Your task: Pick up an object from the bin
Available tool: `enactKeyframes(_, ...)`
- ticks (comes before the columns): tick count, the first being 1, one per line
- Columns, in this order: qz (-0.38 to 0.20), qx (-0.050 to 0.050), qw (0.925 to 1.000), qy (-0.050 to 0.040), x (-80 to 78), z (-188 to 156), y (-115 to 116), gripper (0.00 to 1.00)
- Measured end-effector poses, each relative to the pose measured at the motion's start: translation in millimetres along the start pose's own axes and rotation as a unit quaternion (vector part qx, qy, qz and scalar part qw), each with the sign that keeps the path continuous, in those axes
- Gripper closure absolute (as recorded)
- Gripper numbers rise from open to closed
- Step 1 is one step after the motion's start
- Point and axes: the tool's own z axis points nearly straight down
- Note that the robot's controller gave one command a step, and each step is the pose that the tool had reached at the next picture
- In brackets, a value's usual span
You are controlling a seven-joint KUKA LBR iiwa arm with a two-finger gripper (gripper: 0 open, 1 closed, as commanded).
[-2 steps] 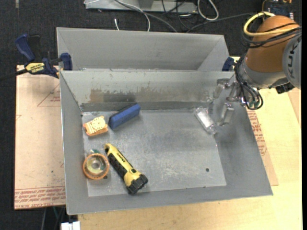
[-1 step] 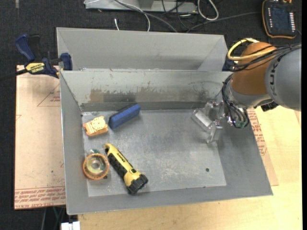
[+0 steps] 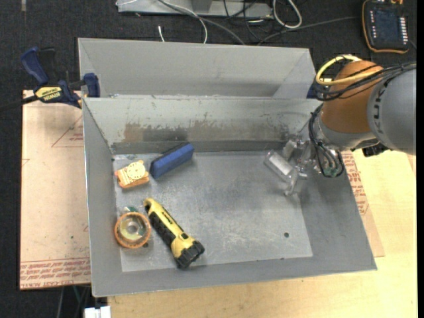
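In the camera view the gripper hangs low over bare floor at the right of the bin; whether it is open or closed cannot be told. Nothing lies near it. Well apart on the left lie a blue block, a small orange packet, an orange tape roll and a yellow-and-black tool.

You've got a matt grey metal bin, floor scuffed and scratched. The blue block looks matt and smooth. The yellow-and-black tool is glossy plastic. Your hand is bare shiny metal, and the wrist cover is smooth orange with a slight sheen.
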Motion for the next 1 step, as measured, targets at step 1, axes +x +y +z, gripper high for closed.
enactKeyframes(1, -0.032, 0.000, 0.9994, 0.0086, 0.0, -4.7, 6.7, 1.00)
